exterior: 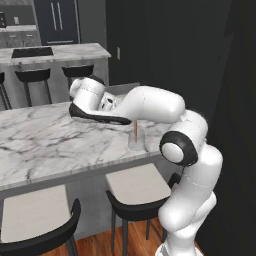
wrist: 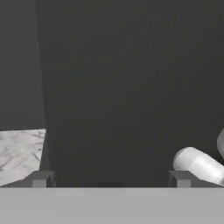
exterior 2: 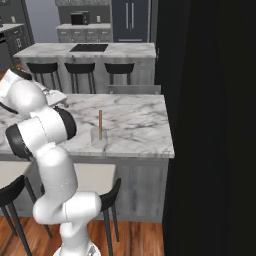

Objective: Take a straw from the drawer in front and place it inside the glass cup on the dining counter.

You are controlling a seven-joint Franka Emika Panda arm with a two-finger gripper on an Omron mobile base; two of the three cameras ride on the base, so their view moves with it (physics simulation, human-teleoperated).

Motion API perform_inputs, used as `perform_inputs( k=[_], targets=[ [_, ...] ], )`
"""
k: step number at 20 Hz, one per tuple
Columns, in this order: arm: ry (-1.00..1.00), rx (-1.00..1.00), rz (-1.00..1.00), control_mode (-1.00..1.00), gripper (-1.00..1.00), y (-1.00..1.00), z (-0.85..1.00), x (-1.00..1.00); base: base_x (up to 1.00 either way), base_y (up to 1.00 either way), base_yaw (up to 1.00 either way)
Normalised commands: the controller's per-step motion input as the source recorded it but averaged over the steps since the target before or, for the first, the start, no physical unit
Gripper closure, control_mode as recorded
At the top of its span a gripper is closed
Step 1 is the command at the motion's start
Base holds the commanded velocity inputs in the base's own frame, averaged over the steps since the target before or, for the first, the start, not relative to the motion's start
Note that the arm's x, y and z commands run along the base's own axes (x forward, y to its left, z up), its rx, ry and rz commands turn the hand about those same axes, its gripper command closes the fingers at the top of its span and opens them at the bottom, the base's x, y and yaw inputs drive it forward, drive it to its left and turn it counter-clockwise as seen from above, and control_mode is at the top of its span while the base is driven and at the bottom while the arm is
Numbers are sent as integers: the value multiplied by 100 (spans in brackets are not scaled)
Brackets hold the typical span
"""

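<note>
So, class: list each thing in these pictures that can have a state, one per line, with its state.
straw: upright, standing in the glass cup
glass cup: upright on the dining counter, straw inside
gripper: open, holding nothing
stool: tucked at the counter edge, unoccupied

thin orange-brown straw [exterior 2: 100, 124] upright in clear glass cup [exterior 2: 98, 137] on marble dining counter [exterior 2: 135, 125]

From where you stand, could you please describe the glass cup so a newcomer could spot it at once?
Find the dining counter, the long veined marble slab. Near its front edge stands the glass cup, small, clear and nearly see-through. The straw, a thin orange-brown stick, rises upright from it.
</note>
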Motion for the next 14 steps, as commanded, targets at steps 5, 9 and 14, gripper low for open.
perform_inputs(
  k=[5, 9, 14],
  targets=[
    [0, 43, 4, -100, -100, -30, 33, -98, 0, 0, 0],
    [0, 45, 4, -100, -100, -42, 17, -78, 0, 0, 0],
    [0, 46, 5, -100, -100, -49, 2, -52, 0, 0, 0]
  ],
)
